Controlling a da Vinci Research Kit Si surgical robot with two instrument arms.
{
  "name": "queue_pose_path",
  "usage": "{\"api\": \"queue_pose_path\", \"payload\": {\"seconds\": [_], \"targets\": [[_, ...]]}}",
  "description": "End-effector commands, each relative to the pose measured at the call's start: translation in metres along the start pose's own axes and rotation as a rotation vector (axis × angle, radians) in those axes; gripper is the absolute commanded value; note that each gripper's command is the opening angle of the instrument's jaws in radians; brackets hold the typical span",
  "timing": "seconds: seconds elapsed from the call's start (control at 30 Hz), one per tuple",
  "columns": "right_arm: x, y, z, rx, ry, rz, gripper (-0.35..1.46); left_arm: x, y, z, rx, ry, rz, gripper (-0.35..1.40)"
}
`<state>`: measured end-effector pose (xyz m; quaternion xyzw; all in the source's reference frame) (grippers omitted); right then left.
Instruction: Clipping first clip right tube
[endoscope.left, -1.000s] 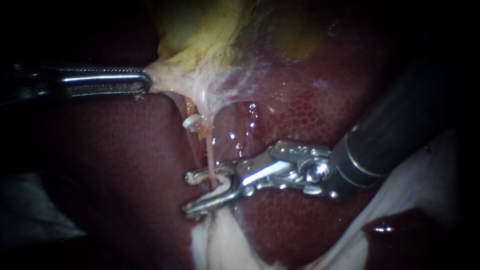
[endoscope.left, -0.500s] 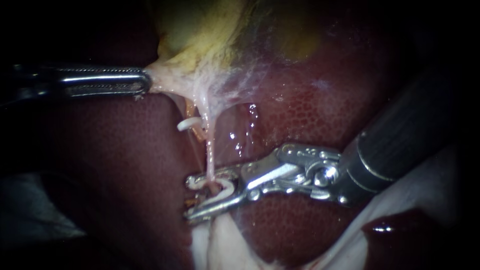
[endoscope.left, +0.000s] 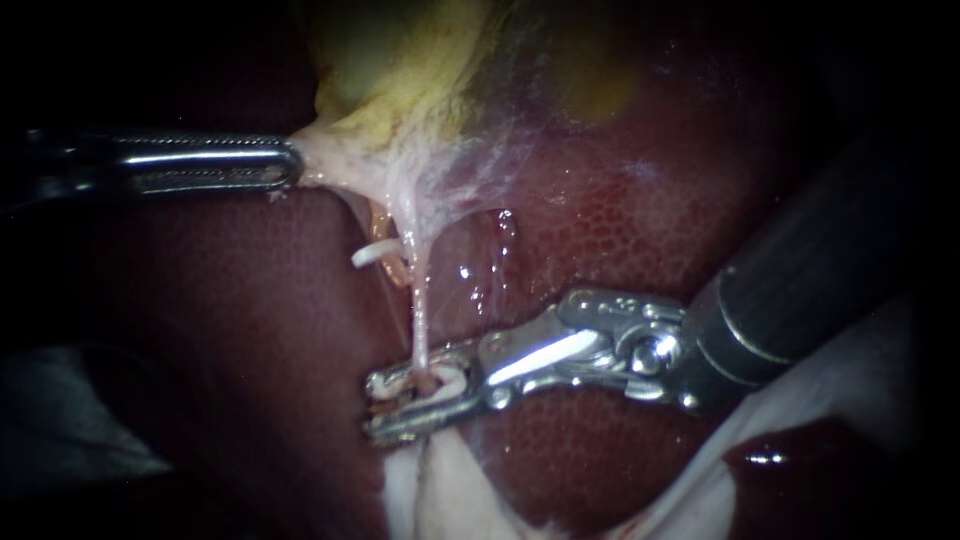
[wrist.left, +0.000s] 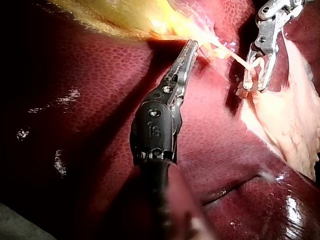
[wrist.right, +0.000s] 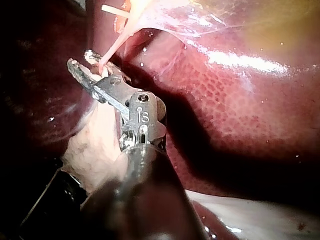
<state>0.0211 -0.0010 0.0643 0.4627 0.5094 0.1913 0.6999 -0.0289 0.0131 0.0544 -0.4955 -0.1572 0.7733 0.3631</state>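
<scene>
The liver (endoscope.left: 620, 230) fills most of the endoscope view, with the yellowish gallbladder (endoscope.left: 400, 60) at upper centre. Our left instrument (endoscope.left: 290, 165) comes in from the left edge. Its claw is pressed together on the gallbladder's pale lower edge and holds it toward the left, so that the right tube (endoscope.left: 420, 310) stands taut down the middle of the frame. Our right instrument (endoscope.left: 375, 408) enters from the right, and its claw, at lower centre, is pinching a white clip (endoscope.left: 447, 378) around the foot of that tube. We judge the squeeze still far from complete. Doing it well means a steady shaft, a full closure with the claw square across the tube, and no neighbouring tissue caught. A second white clip (endoscope.left: 372, 253) sits higher, just left of the tube; we cannot tell what it grips. The left wrist view shows what the endoscope does not: both tips of the right claw reach past the tube, so its whole width lies inside. The right wrist view adds pale fatty tissue (wrist.right: 95, 145) lying under that claw, near enough to be snagged.
</scene>
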Motion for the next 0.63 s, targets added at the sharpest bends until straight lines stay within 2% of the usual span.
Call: {"api": "queue_pose_path", "payload": {"seconds": [0.03,0.13,0.17,0.63], "targets": [[0.0,0.0,-0.0001,0.0,0.0,-0.001,-0.08,0.0,0.0,0.0,0.0,0.0,0.0,-0.35],[0.0,0.0,-0.0001,0.0,0.0,0.011,-0.22,0.0,0.0,0.0,0.0,0.0,0.0,-0.35],[0.0,0.0,-0.0001,0.0,0.0,0.011,-0.35,0.0,0.0,0.0,0.0,0.0,0.0,-0.35],[-0.0003,0.0002,-0.0007,0.001,-0.001,0.016,-0.35,0.0,0.0,0.0,0.0,0.0,0.0,-0.35]]}}
